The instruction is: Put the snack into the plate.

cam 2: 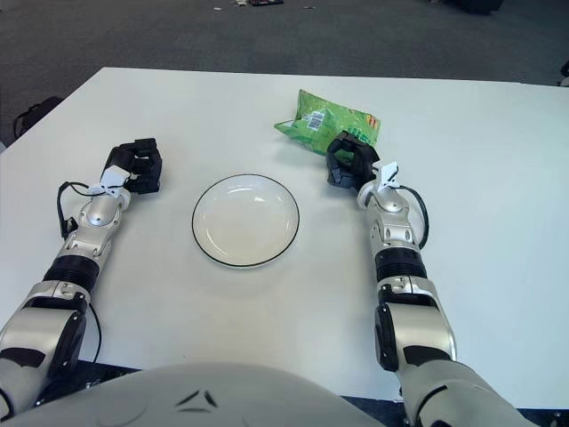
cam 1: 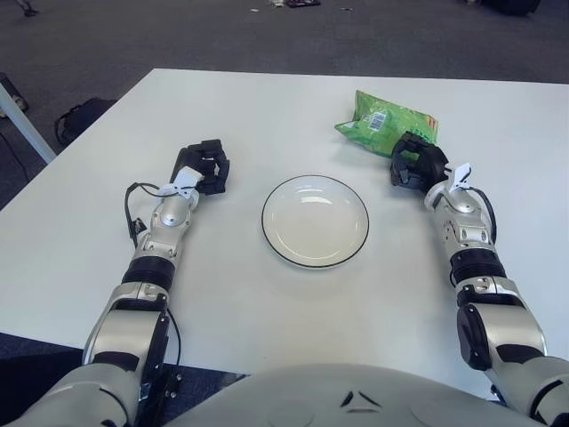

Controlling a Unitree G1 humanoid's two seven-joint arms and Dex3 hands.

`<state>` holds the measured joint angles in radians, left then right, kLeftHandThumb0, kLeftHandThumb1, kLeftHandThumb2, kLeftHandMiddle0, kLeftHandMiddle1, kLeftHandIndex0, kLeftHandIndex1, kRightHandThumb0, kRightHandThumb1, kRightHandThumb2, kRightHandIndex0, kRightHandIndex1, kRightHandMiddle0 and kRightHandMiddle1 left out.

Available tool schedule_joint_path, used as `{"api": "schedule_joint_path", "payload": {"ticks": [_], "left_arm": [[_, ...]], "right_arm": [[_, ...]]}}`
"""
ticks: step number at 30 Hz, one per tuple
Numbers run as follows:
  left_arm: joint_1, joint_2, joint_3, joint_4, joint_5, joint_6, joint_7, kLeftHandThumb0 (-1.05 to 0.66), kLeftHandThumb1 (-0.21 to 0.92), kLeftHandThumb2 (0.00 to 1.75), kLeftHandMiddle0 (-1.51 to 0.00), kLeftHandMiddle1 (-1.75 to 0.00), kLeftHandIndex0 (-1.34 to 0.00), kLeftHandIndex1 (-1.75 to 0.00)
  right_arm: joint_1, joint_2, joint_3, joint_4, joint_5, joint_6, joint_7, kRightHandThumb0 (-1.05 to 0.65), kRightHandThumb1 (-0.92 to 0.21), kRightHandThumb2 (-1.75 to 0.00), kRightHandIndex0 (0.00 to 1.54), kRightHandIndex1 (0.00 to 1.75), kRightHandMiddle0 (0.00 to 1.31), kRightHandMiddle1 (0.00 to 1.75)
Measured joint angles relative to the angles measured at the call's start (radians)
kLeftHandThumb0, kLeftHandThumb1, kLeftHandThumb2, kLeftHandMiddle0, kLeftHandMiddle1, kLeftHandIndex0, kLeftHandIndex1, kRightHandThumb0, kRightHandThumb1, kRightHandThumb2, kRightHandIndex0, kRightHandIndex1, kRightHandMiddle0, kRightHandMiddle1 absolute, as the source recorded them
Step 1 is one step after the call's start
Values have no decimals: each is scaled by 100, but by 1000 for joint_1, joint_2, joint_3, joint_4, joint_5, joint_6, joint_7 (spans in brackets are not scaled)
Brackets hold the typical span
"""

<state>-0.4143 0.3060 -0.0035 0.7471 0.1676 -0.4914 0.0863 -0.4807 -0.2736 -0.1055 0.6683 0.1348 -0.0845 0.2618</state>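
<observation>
The snack is a green bag [cam 1: 380,118] lying on the white table, back right of the plate. The plate [cam 1: 315,220] is white with a dark rim, holds nothing, and sits at the table's middle. My right hand [cam 1: 416,162] is at the bag's near right corner and overlaps its edge; its grip on the bag does not show. My left hand [cam 1: 206,169] shows left of the plate, apart from it, with fingers closed and holding nothing.
The white table [cam 1: 267,116] is bare around the plate. Its far edge meets dark carpet. A dark bag [cam 1: 80,116] lies on the floor beyond the table's left edge.
</observation>
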Motion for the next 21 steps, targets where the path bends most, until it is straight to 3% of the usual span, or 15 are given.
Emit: {"api": "schedule_joint_path", "payload": {"ticks": [11,16,21], "left_arm": [[-5,-5,-11,0,15,4,22,-50,59,103,-136,-175,-107,-175],[-8,-6,-20,-1,36,3,41,-49,60,103,-136,-175,-108,-175],[-8,-8,-21,-2,37,4,45,-49,60,103,-137,-175,-108,-175]], "right_arm": [[4,-8,1,-8,1,0,0,-44,-43,-117,94,175,52,175],[56,-5,-4,-96,8,24,-3,-44,-47,-113,90,175,50,175],[109,-5,-18,-241,8,107,-51,-43,-48,-110,84,175,48,175]]}}
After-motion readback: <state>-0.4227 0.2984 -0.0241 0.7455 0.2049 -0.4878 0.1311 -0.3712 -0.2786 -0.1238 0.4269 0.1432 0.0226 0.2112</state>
